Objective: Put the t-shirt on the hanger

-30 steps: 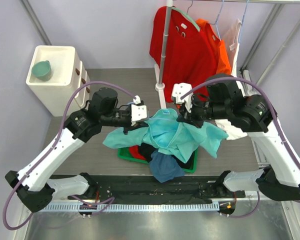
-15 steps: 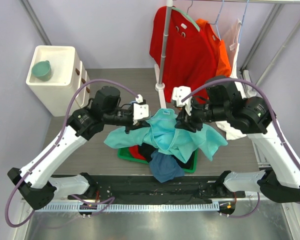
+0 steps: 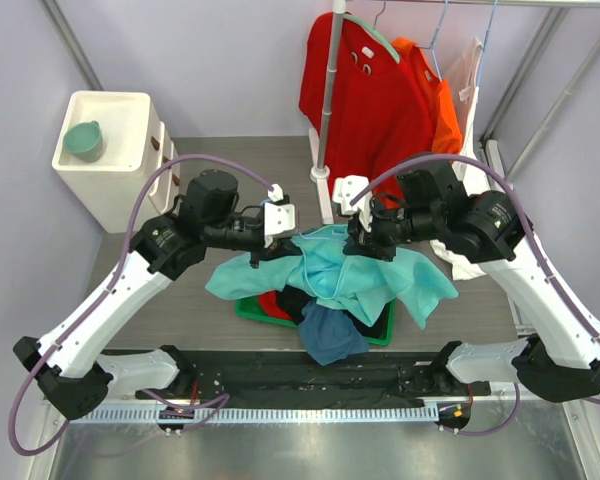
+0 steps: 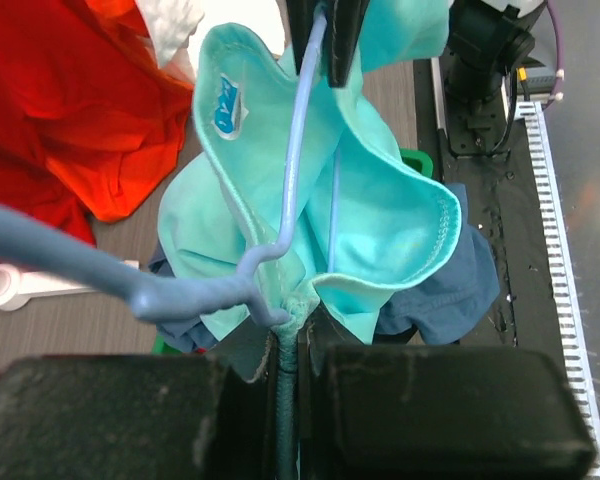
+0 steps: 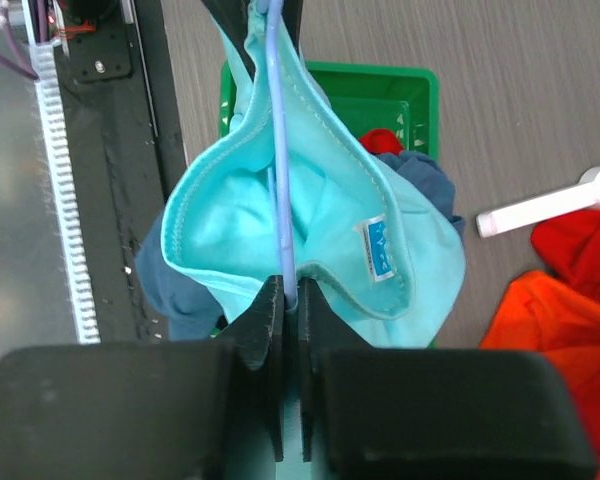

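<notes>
We count one t-shirt (image 3: pixel 350 275), several hangers (image 4: pixel 295 150) and one green crate (image 5: pixel 380 85). We also count one red shirt (image 3: pixel 365 100) and one orange shirt (image 3: pixel 442 105).

Nothing legible out here, folks: the white label (image 4: pixel 225 103) inside the t-shirt (image 4: pixel 380 230) neck shows only a blue mark, too blurred to read.

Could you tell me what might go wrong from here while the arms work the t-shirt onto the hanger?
1. The left end effector pinches bunched t-shirt fabric beside the hanger wire; releasing could let that side slide off.
2. The right end effector clamps the thin wire inside the collar; the wire may slip.
3. The shirt's loose body drapes over the dark-blue garment on the green bin and might drag it.
</notes>
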Robot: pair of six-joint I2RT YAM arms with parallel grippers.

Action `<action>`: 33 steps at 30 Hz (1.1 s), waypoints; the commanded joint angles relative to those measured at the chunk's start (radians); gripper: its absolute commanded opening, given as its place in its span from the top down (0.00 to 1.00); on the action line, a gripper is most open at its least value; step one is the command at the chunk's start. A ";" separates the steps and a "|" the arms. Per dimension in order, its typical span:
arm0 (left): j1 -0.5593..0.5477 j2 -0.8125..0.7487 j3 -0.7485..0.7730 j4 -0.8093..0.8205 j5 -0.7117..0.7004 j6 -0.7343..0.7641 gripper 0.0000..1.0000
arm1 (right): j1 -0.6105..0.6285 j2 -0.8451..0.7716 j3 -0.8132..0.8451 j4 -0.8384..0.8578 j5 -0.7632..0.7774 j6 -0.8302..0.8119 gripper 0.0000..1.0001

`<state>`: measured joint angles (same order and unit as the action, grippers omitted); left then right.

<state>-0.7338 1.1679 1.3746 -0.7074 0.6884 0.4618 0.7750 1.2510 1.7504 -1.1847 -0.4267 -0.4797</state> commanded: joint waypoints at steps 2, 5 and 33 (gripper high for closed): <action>-0.006 -0.013 0.054 0.034 -0.002 -0.046 0.94 | -0.002 -0.013 0.029 0.062 0.089 0.012 0.99; 0.011 -0.025 0.032 -0.003 -0.081 -0.041 0.81 | -0.002 -0.065 0.038 0.086 0.169 0.006 0.99; 0.172 0.038 0.112 0.129 0.148 -0.196 1.00 | -0.092 -0.236 0.058 0.019 0.140 0.039 0.99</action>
<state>-0.6197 1.2243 1.4433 -0.6819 0.8337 0.3931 0.7158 1.1076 1.7969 -1.0512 -0.3698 -0.4599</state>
